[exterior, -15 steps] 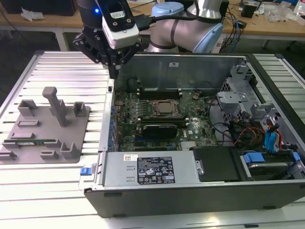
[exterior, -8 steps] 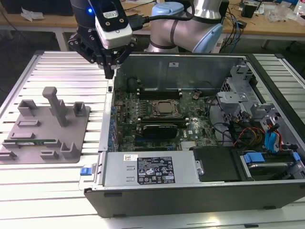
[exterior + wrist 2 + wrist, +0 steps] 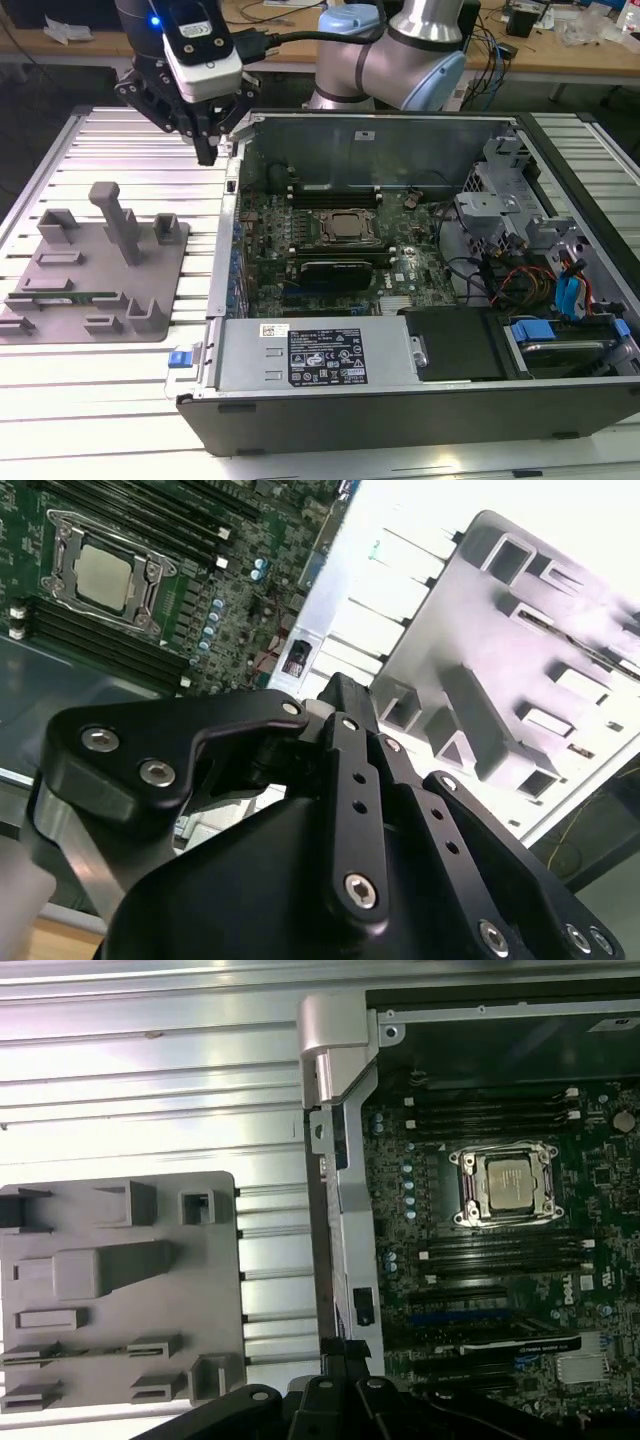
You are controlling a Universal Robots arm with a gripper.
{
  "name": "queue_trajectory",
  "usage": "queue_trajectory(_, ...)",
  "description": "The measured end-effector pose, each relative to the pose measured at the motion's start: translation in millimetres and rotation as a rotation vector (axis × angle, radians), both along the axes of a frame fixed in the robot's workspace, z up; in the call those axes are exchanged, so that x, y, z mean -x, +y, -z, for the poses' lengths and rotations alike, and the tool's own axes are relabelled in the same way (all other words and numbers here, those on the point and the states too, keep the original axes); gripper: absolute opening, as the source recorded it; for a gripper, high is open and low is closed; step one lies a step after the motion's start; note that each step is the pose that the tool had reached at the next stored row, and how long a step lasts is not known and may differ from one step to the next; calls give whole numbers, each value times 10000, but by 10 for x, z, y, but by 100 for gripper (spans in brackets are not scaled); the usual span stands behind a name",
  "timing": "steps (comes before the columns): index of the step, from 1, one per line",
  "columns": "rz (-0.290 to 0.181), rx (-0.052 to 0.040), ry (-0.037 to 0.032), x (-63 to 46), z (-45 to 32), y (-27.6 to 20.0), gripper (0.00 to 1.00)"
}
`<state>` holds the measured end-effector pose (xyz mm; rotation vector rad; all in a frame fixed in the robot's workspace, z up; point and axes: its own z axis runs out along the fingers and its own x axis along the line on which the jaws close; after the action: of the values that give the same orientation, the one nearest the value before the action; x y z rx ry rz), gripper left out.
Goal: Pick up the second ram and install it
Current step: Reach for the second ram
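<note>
The second ram (image 3: 75, 297) is a thin green stick standing on its long edge in slots near the front of the gray holder plate (image 3: 150, 262), on the exterior view's left. In the first wrist view the ram (image 3: 70, 1353) lies along the holder plate (image 3: 215, 1260). My gripper (image 3: 208, 152) hangs above the slatted table between the holder and the case's left wall, well away from the ram. Its black fingers meet at the tips, shut with nothing between them. The gripper (image 3: 340, 692) (image 3: 340, 1358) appears in both wrist views.
The open computer case (image 3: 230, 240) lies to the exterior view's right of the holder. Its motherboard holds the CPU socket (image 3: 345, 228) and long black slots (image 3: 335, 190) on either side. Drive cages and cables (image 3: 540, 270) fill the far right. A tall gray post (image 3: 120, 220) rises from the holder.
</note>
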<state>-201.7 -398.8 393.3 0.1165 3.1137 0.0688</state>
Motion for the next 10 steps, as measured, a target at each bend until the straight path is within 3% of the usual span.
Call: queue_trajectory(10, 1, -1, 0, 143, 1, 0, 8)
